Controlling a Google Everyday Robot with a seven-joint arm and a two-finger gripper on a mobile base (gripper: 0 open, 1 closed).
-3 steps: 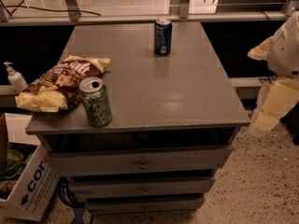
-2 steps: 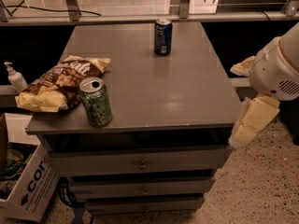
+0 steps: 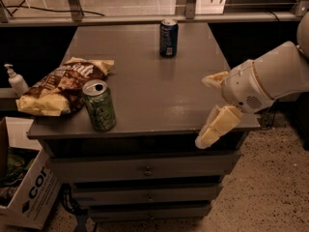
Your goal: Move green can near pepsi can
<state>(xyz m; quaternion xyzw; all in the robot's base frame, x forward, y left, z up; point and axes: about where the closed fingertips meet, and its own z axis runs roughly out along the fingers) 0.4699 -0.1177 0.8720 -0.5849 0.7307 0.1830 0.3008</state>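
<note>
Hovering at the front right corner of the grey surface (image 3: 145,81), the gripper (image 3: 203,111) has its jaws spread wide with nothing between them. Over by the front left corner the green can (image 3: 99,105) stands upright, just beside a crumpled chip bag (image 3: 60,83) at the left edge. Well apart from it, the pepsi can (image 3: 168,37) stands upright near the back edge, a little right of the middle.
</note>
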